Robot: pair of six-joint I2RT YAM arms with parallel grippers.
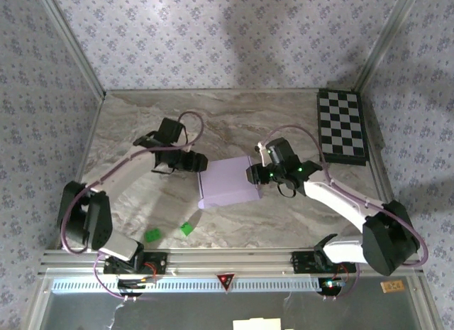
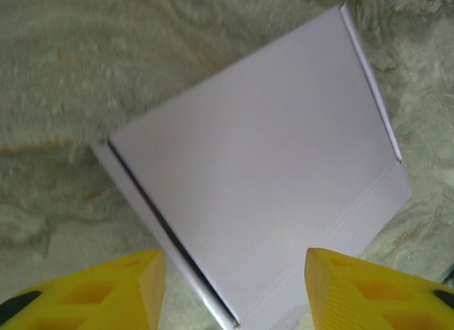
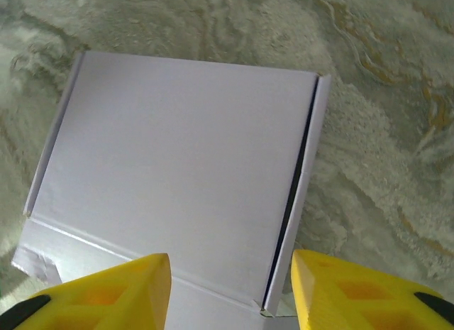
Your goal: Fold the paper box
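A marble table (image 1: pixel 234 117) is seen from above, with two robot arms reaching in from its near edge.

On the left, the left gripper (image 1: pixel 201 162) hangs just beside the box's far left corner, at about ten o'clock from the box's middle. Whether it touches the card is unclear. Its wrist camera shows its yellow fingers (image 2: pixel 128 291) spread apart with nothing pinched between them, and the box lies just past their tips. Two small green bits (image 1: pixel 186 228) lie on the table at about seven o'clock from the box, apart from it.

Near the middle of the table sits the paper box (image 1: pixel 228 182). It is pale lilac, shallow and rectangular, lying flat with its lid down. A thin dark slit runs along one side edge, so that side may not be fully tucked.

On the right, the right gripper (image 1: pixel 252 175) sits at the box's three o'clock edge. Its yellow fingers (image 3: pixel 355 294) are also apart and empty, over the box's near rim. A black-and-white checkerboard (image 1: pixel 342 126) lies at about two o'clock, well apart.

The box looks light, hollow and thin-walled. It would probably skid on the smooth marble if pushed from one side, and dent if squeezed across the lid. The safer holds are likely the folded side edges, with one gripper bracing each end and only a gentle pinch.
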